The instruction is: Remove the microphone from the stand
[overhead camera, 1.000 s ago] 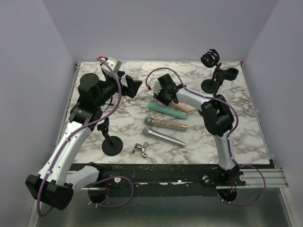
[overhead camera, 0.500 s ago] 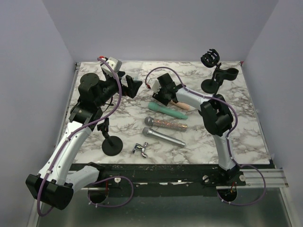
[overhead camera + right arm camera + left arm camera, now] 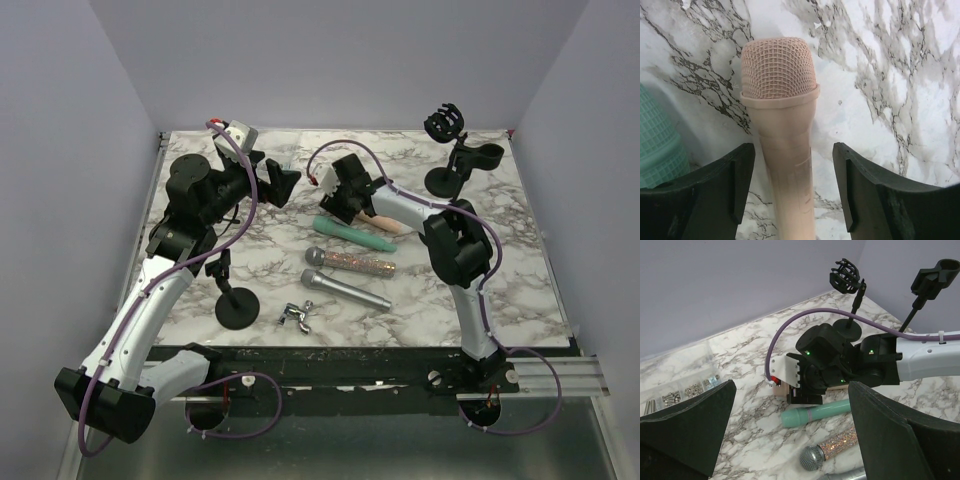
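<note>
The peach microphone lies flat on the marble table, its mesh head pointing away in the right wrist view. My right gripper straddles its handle, open, with a gap between each finger and the handle. From above, the right gripper is low at the table's middle back, and the microphone pokes out beside it. Two black stands at the back right hold nothing. My left gripper hovers wide open at the back left, holding nothing.
A teal microphone, a glitter one and a silver one lie in a row at mid-table. A third black stand and a metal faucet sit near the front. A clear box of screws is at the back left.
My right gripper's jaws have spread apart off the peach microphone's handle, leaving it on the table. The left arm has not moved.
</note>
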`<action>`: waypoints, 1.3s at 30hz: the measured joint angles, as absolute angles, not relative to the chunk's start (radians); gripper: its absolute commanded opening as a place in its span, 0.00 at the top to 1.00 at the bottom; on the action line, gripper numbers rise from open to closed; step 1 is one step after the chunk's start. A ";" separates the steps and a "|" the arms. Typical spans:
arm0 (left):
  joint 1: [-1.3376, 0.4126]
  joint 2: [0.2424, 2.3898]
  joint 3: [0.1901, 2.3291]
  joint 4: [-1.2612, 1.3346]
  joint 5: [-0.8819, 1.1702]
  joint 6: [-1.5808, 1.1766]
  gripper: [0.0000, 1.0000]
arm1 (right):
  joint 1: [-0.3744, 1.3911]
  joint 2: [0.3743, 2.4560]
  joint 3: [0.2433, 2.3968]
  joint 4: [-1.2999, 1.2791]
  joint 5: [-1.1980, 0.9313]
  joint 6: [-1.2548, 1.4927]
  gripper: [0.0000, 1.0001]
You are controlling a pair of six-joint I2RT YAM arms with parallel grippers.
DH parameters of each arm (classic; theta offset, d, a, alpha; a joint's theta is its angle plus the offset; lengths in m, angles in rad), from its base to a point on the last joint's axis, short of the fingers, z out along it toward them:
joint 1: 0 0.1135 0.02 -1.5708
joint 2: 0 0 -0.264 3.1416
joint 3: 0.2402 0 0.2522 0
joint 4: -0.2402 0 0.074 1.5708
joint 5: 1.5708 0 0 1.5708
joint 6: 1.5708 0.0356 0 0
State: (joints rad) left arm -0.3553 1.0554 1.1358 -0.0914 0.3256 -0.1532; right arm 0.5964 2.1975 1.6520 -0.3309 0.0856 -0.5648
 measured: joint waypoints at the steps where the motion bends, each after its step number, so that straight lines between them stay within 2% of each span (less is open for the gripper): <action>1: -0.356 1.056 1.136 -0.091 0.326 -0.153 0.02 | 0.596 2.197 1.654 -0.332 0.088 -0.559 0.25; 6: -0.355 1.056 1.136 -0.091 0.326 -0.153 0.01 | 0.596 2.195 1.668 -0.343 0.100 -0.528 0.18; 15: -0.356 1.056 1.136 -0.091 0.326 -0.154 0.01 | 0.596 2.052 1.667 -0.366 0.130 -0.433 0.16; 23: -0.355 1.056 1.129 -0.076 0.341 -0.165 0.01 | 0.597 1.697 1.501 -0.323 0.140 -0.272 0.14; 25: -0.356 1.056 1.127 -0.072 0.345 -0.168 0.01 | 0.596 1.613 1.432 -0.305 0.136 -0.219 0.09; 27: -0.356 1.056 1.121 -0.064 0.352 -0.173 0.01 | 0.597 1.534 1.359 -0.288 0.128 -0.170 0.01; 39: -0.435 0.995 1.063 -0.036 0.325 -0.155 0.01 | 0.597 1.047 1.016 -0.275 0.100 0.078 0.00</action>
